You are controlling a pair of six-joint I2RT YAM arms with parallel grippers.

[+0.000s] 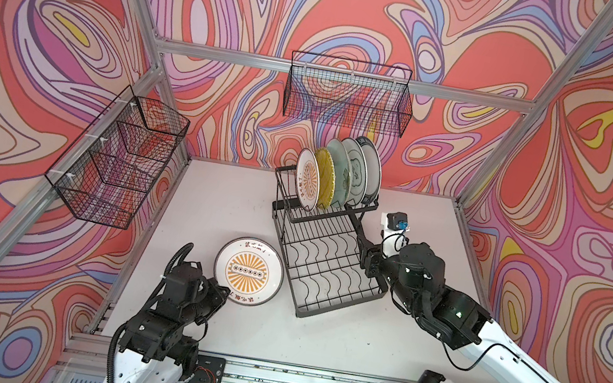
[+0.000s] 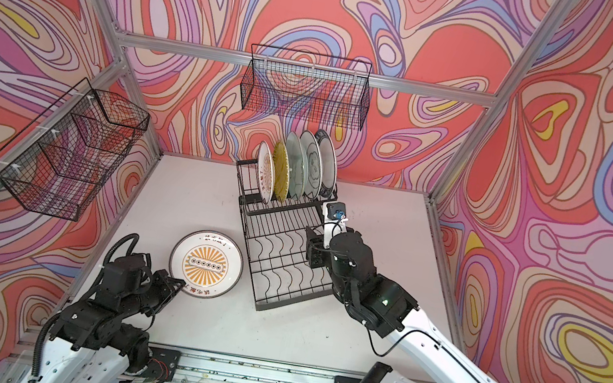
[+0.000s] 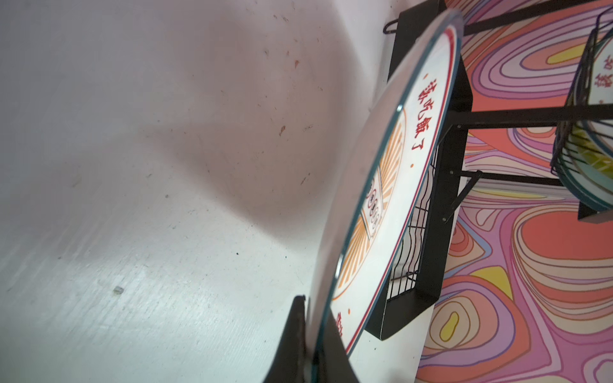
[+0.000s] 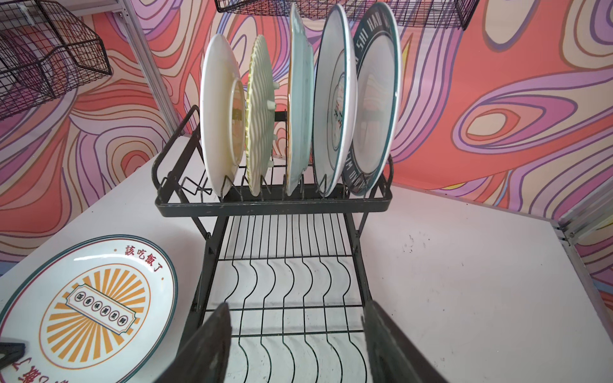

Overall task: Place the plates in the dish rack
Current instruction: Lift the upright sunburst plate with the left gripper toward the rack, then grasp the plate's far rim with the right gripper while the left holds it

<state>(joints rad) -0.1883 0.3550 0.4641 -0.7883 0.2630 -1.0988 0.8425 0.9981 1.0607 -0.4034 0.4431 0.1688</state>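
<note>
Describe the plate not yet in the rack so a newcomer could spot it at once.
Find the black wire dish rack on the white table. Left of its low tray is a white plate with an orange sunburst, its rim pinched by the left claw. Its twin and four other plates stand slotted upright; it alone is outside the rack.

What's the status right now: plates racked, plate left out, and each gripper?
Racked: five plates upright in the raised tier of the rack
Left out: sunburst plate, left of the rack
Left gripper: shut on the sunburst plate's near rim
Right gripper: open, empty, over the rack's low tray
Free room: tier's left end, in a top view
</note>
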